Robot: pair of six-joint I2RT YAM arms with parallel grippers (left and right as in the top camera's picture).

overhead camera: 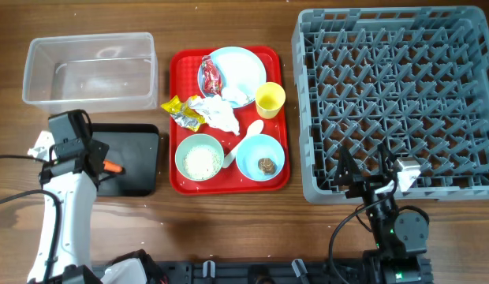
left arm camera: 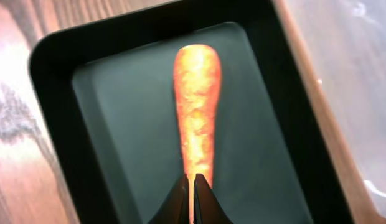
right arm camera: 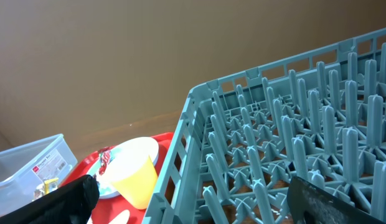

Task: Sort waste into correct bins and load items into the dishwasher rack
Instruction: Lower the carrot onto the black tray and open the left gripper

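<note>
Locate orange carrot [left arm camera: 196,99] flat on floor of black tray [left arm camera: 62,50], long axis in line with left gripper [left arm camera: 193,186], narrow end at jaws, thick end pointing away. Read left jaws as shut tip to tip; cannot tell whether pinching carrot tip. Note raised tray rim on all sides, bare floor either side of carrot. Expect lift straight up as clearest exit. Note right gripper [right arm camera: 193,183] far right of tray, jaws wide apart, holding nothing.
</note>
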